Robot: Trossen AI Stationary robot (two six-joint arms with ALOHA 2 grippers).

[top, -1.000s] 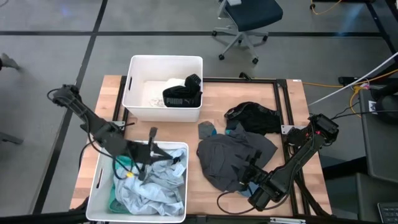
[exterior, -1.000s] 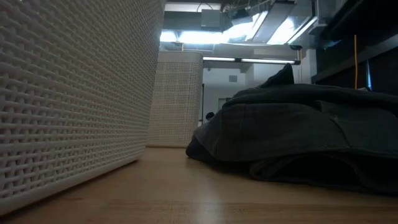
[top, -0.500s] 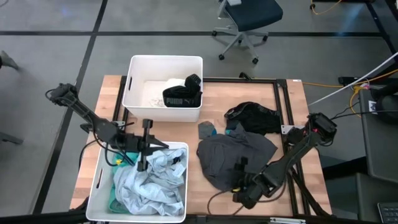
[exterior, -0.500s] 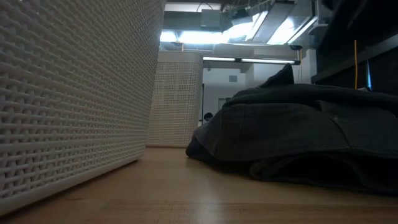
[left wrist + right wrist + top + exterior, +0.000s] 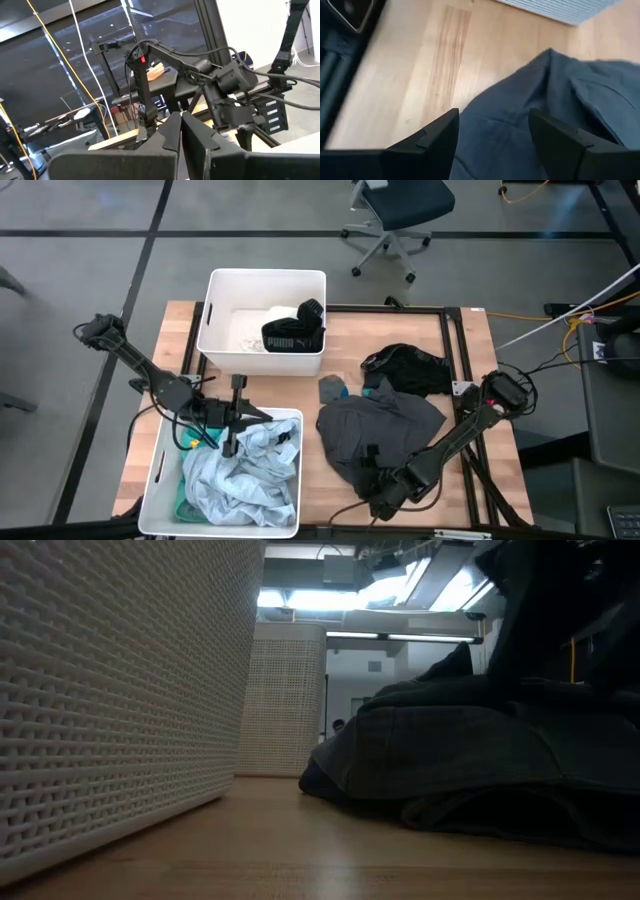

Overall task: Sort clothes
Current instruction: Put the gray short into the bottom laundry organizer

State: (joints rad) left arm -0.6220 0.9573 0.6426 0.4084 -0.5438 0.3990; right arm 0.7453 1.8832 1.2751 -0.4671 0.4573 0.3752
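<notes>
A big dark grey garment (image 5: 380, 435) is lying crumpled and spread out on the wooden surface (image 5: 470, 370), right under the right end effector (image 5: 372, 483), whose spread fingers are hanging over its near edge. A black garment (image 5: 408, 368) is lying bunched up farther away from that end effector. A small teal piece (image 5: 334, 388) is peeking out beside it. Pale blue-grey clothes (image 5: 240, 475) are sitting piled up just below the left end effector (image 5: 235, 420). A black PUMA garment (image 5: 292, 335) is lying well beyond it.

Matt grey cloth (image 5: 380, 430), seemingly smooth wood table (image 5: 470, 350).
</notes>
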